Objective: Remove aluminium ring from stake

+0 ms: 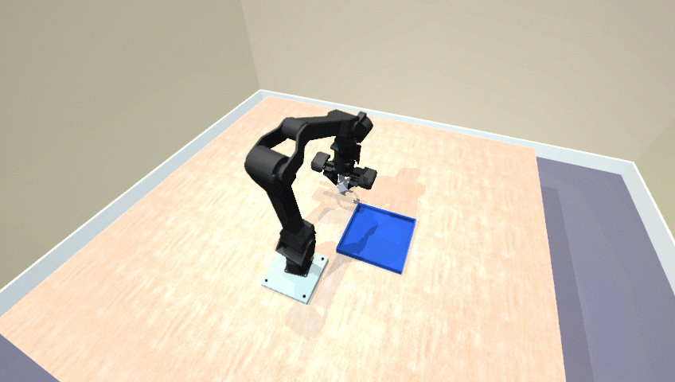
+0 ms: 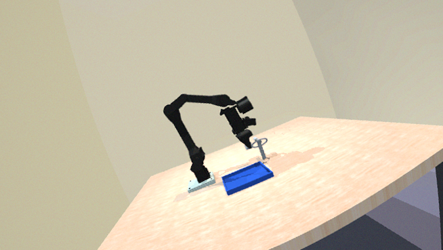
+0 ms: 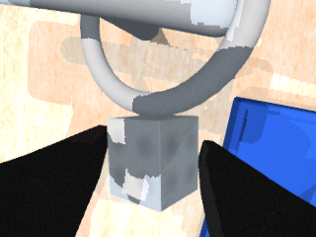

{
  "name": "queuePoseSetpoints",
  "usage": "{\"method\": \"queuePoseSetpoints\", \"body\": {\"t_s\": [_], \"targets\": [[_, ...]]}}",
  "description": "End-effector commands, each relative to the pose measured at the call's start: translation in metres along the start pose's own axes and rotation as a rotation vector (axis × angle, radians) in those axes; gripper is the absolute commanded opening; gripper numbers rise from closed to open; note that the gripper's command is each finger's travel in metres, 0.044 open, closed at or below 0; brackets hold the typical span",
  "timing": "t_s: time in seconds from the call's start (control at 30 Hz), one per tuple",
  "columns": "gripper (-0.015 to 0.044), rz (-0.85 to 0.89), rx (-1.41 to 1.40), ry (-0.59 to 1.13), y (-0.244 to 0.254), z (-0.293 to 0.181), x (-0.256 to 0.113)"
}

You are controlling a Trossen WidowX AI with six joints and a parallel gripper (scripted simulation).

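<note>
My gripper is shut on the grey block-like tab of the ring. The grey ring extends from the tab, raised well above the table near the top of the stake. The steel stake stands upright, with its post inside the ring's outline. The cross-bar passes over the ring's left side in the wrist view, and its right end lies close to the ring's right side. Whether they touch is unclear. The blue tray is empty, close beside the stake.
The arm's pale base plate lies on the wooden table, to the left of the tray. The stake's foot is near the tray's back corner. Shadows of the arm fall across the tray and the tabletop.
</note>
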State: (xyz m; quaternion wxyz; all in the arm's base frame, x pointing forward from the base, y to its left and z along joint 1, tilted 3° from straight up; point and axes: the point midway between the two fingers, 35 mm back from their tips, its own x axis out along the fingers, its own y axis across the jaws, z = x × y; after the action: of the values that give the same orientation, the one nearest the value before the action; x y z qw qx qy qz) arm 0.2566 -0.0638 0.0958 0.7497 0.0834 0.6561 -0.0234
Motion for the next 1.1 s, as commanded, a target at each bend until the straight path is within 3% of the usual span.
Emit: {"method": "queuePoseSetpoints", "body": {"t_s": [0.0, 1.07], "targets": [[0.0, -0.024, -0.005, 0.001, 0.005, 0.0, -0.002], [0.0, -0.273, -0.043, 0.009, 0.045, 0.0, 0.005]]}}
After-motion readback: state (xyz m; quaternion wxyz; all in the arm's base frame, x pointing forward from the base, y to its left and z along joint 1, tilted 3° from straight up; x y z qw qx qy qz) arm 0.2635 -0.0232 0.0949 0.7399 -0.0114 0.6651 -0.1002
